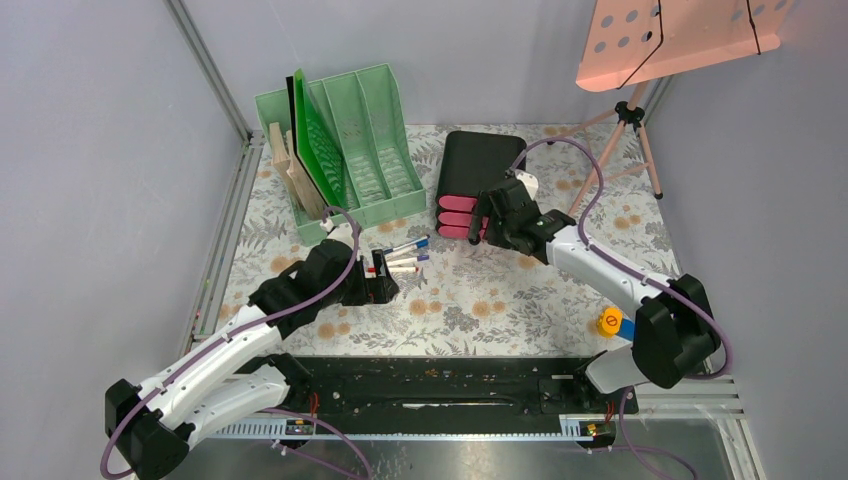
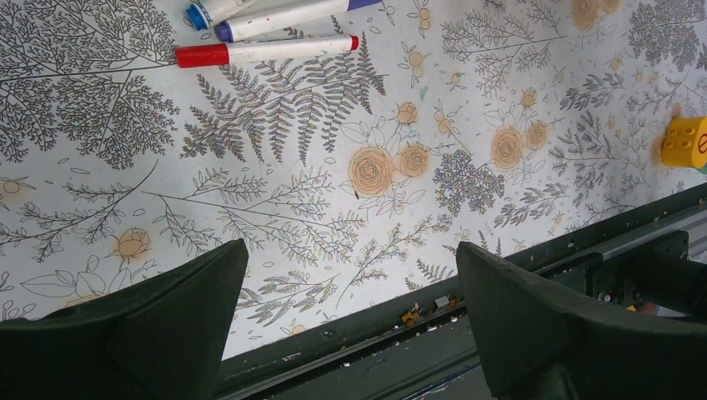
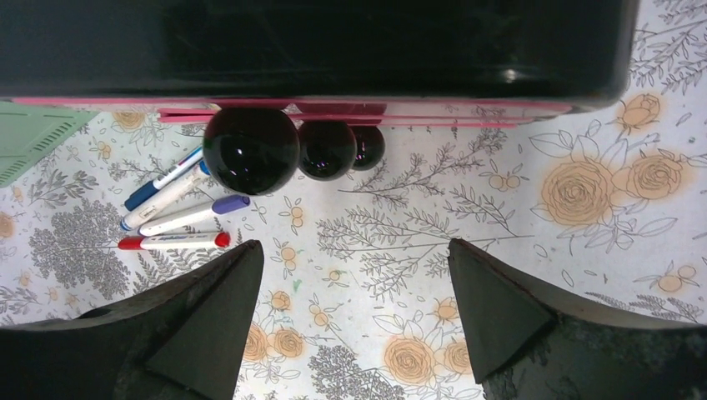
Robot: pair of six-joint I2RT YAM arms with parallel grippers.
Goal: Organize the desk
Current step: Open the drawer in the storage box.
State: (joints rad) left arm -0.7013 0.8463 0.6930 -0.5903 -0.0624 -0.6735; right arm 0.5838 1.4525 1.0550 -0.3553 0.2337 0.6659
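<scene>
Two claws stand spread and empty over the surface [image 1: 500, 295], a top under a floral cloth that runs from the black rail [image 1: 430, 385] at the near edge to the back wall. Nearest, well to the near right of the black drawer box [image 1: 478, 160], a yellow block [image 1: 607, 321] sits close to the rail. The left claw [image 2: 350, 267] hovers low to the near left of the box, its fingers wide apart with only bare cloth below. Just beyond it, left of the box's pink fronts, four markers [image 3: 179, 212] lie side by side, with blue, purple and red caps. The right claw [image 3: 354, 258] hangs directly in front of the box, jaws parted, facing three round black knobs [image 3: 250, 150] on the pink drawer fronts without touching them. Left of the box, at the far side, stands a mint-green file rack [image 1: 375, 120] holding upright boards and a green sheet. To the far right of the box a tripod [image 1: 635, 130] carries a pink perforated board [image 1: 680, 40].
</scene>
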